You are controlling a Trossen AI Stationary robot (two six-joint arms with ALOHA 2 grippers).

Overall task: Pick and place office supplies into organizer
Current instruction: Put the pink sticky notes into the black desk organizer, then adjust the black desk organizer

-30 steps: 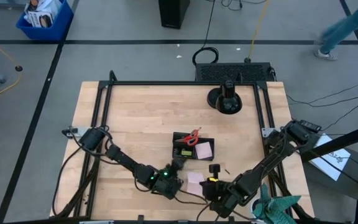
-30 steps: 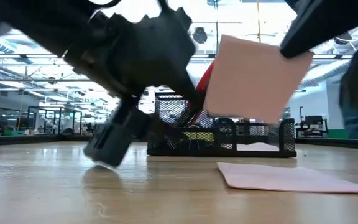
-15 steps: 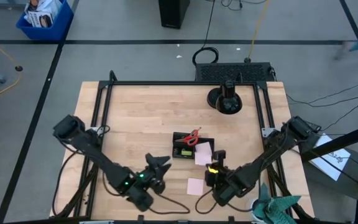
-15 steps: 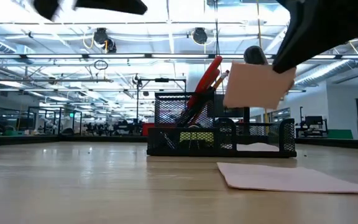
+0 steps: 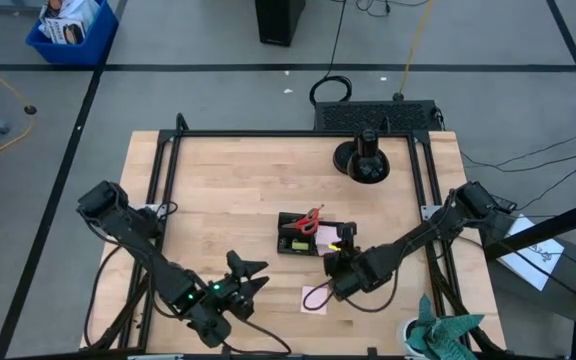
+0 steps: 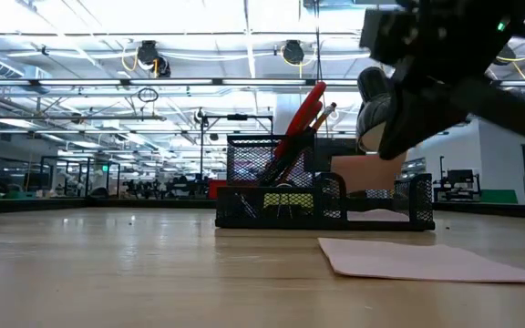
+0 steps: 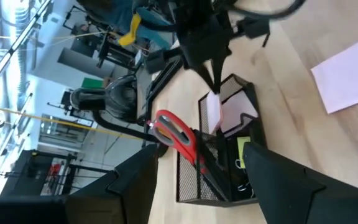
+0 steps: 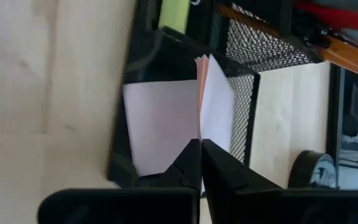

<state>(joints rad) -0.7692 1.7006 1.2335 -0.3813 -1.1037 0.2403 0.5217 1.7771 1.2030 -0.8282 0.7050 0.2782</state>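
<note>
Over the mesh organizer [image 5: 303, 238], the right gripper [image 8: 201, 144] pinches pink sticky notes [image 8: 213, 102]; left gripper [image 5: 251, 279] hovers wide apart, empty, nearby.

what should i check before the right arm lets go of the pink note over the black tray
1. Right gripper shut on the thin pink sticky note: ok.
2. Note above the black mesh organizer tray's flat compartment, where a pink sticky pad already lies: ok.
3. Red-handled scissors upright, clear of the note: ok.
4. Left gripper open, away from the tray: ok.
5. Loose pink sheet on the wooden table: not ok.
</note>
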